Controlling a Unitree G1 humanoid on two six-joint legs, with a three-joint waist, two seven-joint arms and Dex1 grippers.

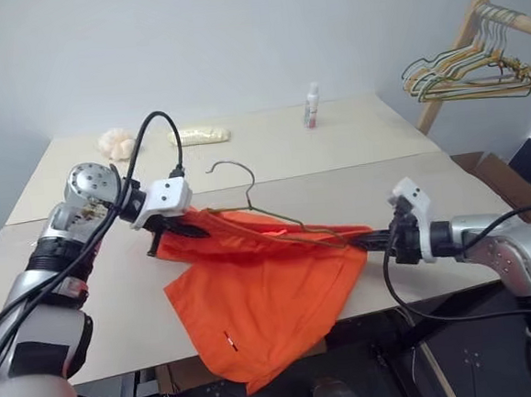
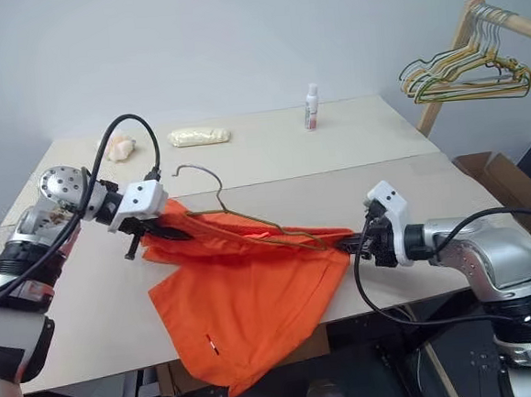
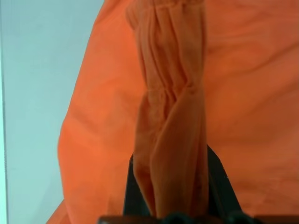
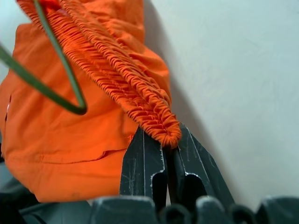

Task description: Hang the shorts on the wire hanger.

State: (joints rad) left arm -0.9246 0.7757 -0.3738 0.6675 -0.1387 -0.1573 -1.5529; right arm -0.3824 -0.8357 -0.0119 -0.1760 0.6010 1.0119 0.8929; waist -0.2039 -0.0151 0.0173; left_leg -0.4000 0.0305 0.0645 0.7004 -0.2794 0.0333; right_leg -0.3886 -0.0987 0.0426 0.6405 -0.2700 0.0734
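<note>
Both my grippers clamp bright orange fabric shorts (image 1: 264,291) above a beige table (image 1: 354,155).

My left gripper (image 1: 180,228) pinches the waistband at nine o'clock, my right gripper (image 1: 365,239) at three; the thin green wire hanger (image 1: 252,204) lies on them.

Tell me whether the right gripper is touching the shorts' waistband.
Touching. The right wrist view shows the right gripper shut on the end of the orange shorts' gathered waistband, fabric pinched between its fingers.
</note>
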